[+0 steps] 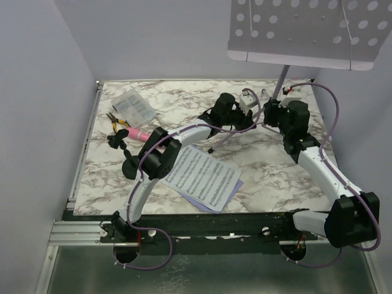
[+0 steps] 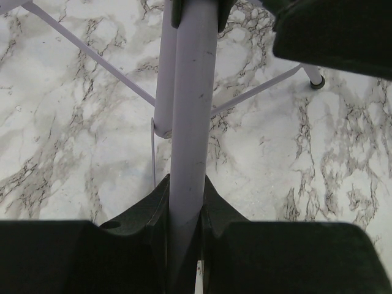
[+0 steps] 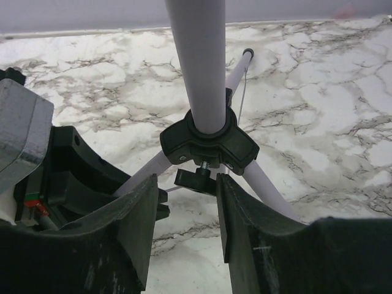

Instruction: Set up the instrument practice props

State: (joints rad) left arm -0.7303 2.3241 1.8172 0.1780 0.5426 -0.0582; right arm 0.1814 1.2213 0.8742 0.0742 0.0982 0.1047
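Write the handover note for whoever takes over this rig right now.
Left pincer: shut on a leg of the music stand.
Right pincer: open, just short of the knob under the leg hub.
The music stand is upright at the far right of the table, legs spread.
Sheet music: flat on the table, near the middle.
Microphone and small black stand: far left, by the pliers.
Done: music stand up.
Left: pages onto it, microphone set up.
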